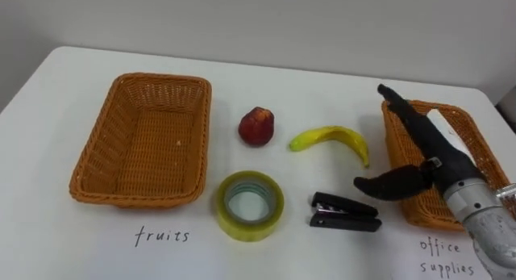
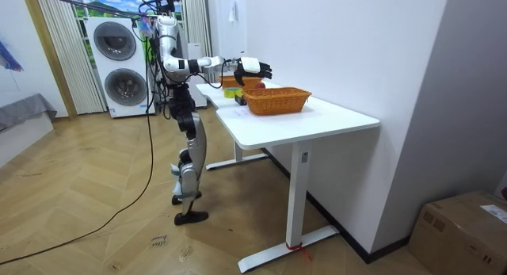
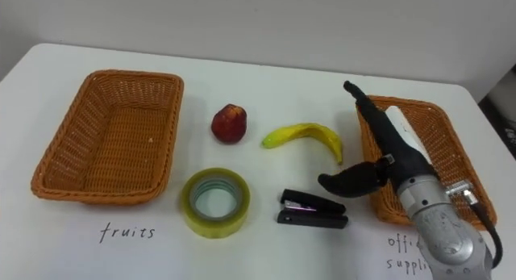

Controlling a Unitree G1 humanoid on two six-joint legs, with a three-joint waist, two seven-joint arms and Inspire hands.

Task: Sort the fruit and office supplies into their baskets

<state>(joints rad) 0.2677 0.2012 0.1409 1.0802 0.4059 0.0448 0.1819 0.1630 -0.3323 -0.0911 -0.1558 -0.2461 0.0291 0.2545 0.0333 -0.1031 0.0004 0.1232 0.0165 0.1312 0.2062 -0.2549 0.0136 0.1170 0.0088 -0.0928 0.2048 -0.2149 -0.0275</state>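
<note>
An empty wicker basket (image 1: 142,143) marked "fruits" stands on the left of the white table. A second wicker basket (image 1: 468,127), marked "office supplies", stands on the right. Between them lie a red apple (image 1: 256,125), a yellow banana (image 1: 332,140), a yellow tape roll (image 1: 249,204) and a black stapler (image 1: 345,213). My right hand (image 1: 435,155) hovers over the right basket's left rim. It is open and holds nothing: its fingers are straight and point away, and its thumb sticks out toward the stapler. In the room view the right hand (image 2: 255,67) reaches out over the table.
The white table (image 1: 322,256) has handwritten labels in front of each basket. I stand at the table's long side. A washing machine (image 2: 119,61) stands behind me, and a cardboard box (image 2: 467,227) sits on the wooden floor at the room view's right.
</note>
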